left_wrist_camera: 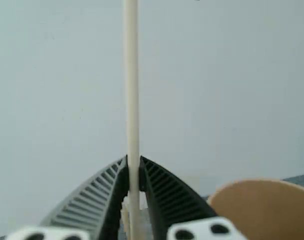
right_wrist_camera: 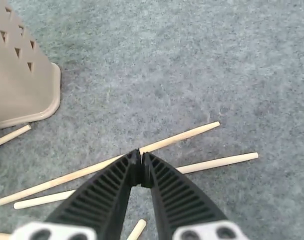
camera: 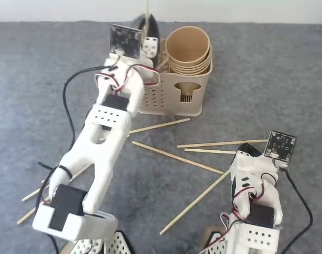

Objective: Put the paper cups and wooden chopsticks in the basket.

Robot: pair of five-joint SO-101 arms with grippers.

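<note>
The left gripper (left_wrist_camera: 134, 172) is clamped on a wooden chopstick (left_wrist_camera: 132, 75), which stands upright between its closed fingers. In the high view this gripper (camera: 148, 24) sits at the far edge of the surface (camera: 277, 79), just above the left end of the basket (camera: 195, 87). A stack of paper cups (camera: 188, 48) stands upright in the right part of the basket, its brown rim just beside the gripper.

The right gripper (right_wrist_camera: 141, 167) is closed, its fingertips meeting with nothing between them. It hangs low over the surface toward the near right corner. Two loose chopsticks (right_wrist_camera: 181, 136) (right_wrist_camera: 216, 161) lie almost side by side just past its tip, and the corner of the basket shows farther off.

More chopsticks lie scattered across the middle of the grey surface: one (camera: 159, 126) just in front of the basket, a long one (camera: 176, 157) slanting across the centre, and another (camera: 195, 201) running toward the near edge. Two more (camera: 31, 194) (camera: 26, 216) lie near the left edge, partly hidden under the left arm.
</note>
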